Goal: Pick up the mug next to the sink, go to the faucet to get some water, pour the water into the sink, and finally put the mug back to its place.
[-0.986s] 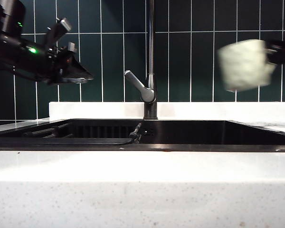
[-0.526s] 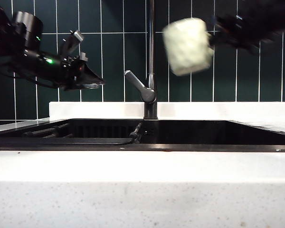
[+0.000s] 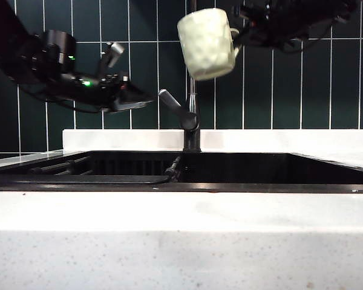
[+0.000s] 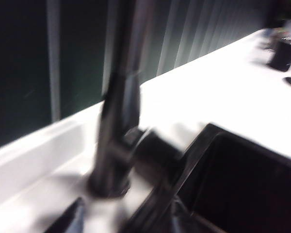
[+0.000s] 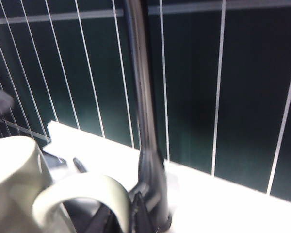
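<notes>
Two hands hover above the black rectangular sink (image 3: 230,169): right hand (image 3: 241,31) grips the dimpled cream ceramic mug (image 3: 207,43) by its handle beside the tall dark-metal faucet (image 3: 192,103); left hand (image 3: 136,99), its opening unreadable, nears the grey lever.

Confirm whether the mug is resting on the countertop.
No, the mug hangs in the air by the faucet, held at its handle by the right end effector.

My left arm (image 3: 45,57) is matte black, built from rounded barrel-shaped housings with a small green light glowing on its side. Thin black cables loop beneath it, and a grey metal bracket sticks up near the wrist. My left tool (image 3: 136,99) tapers to dark, flat wedge-shaped fingers. My right arm (image 3: 296,18) is equally black, strung with slim cables, its right tool (image 3: 241,30) dark and angular.
</notes>
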